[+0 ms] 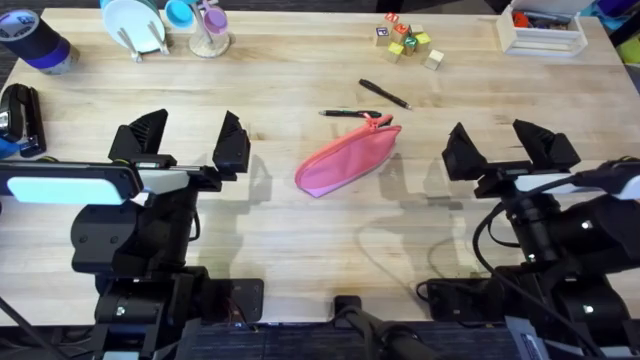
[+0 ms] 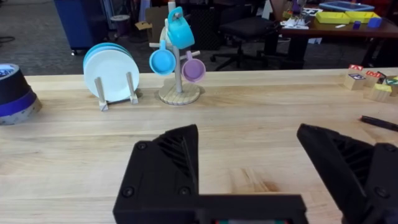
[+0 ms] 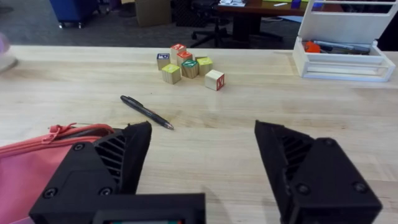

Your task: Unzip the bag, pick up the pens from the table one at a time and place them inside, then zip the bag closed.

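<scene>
— Where do your grippers stand right now?

— My left gripper [image 1: 190, 143] hangs over bare table [image 1: 300, 220] on my left side, fingers spread wide apart, holding nothing. My right gripper [image 1: 510, 148] mirrors it on the other side, jaws just as wide and empty. I'd say both are parked back by the bases so the work area between them lies free

— And the bag?

— The bag [image 1: 345, 158] lies between the two grippers, a bit nearer the right one, slanted, with its pull end pointing away from me. From my right wrist its pink edge and zipper [image 3: 74, 132] sit just beside my left-hand finger. The zipper looks closed, so by my reckoning nothing of the task is done yet

— The pens?

— Just past the bag. The pen with the coloured tip [image 1: 350, 114] lies crosswise, almost touching the pull end. The black pen [image 1: 385, 94] lies a little farther out, on a slant, apart from the other

— Anything beyond?

— Toy blocks [image 1: 408, 42], a white tray [image 1: 545, 35], a plate rack [image 2: 113, 73] and a mug tree [image 2: 179, 59] along the far edge, well clear of my reach paths
</scene>
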You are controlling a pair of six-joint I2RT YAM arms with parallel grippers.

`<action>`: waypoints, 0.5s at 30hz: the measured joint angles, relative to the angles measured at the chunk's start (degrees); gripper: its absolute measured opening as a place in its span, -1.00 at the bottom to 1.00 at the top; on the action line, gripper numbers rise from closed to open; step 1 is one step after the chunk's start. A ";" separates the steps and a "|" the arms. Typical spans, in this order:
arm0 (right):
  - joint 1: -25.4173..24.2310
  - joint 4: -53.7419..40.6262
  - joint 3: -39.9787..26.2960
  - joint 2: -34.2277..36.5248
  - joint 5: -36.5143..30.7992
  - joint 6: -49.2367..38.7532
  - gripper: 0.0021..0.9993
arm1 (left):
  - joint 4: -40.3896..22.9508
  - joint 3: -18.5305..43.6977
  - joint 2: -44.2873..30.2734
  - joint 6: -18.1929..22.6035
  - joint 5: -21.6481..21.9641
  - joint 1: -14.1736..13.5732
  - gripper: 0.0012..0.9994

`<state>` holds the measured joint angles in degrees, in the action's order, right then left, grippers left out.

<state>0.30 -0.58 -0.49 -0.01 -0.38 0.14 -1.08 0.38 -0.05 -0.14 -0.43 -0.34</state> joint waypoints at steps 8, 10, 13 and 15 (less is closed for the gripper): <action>0.00 -0.75 -0.08 0.00 0.00 0.02 1.00 | -0.13 0.00 0.00 0.13 0.04 0.00 0.99; 0.00 -0.99 -0.09 0.00 0.00 0.02 0.99 | -0.17 0.00 0.00 0.13 0.04 0.00 0.99; 0.00 -1.16 -0.11 0.00 -0.02 0.02 1.00 | -0.17 0.00 0.00 0.13 0.02 0.00 0.99; 0.00 -1.16 -0.11 0.00 -0.02 0.02 1.00 | -0.17 0.00 0.00 0.13 0.04 0.00 0.99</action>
<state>0.30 -1.74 -0.60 -0.01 -0.40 0.16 -1.26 0.38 -0.05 -0.01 -0.38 -0.34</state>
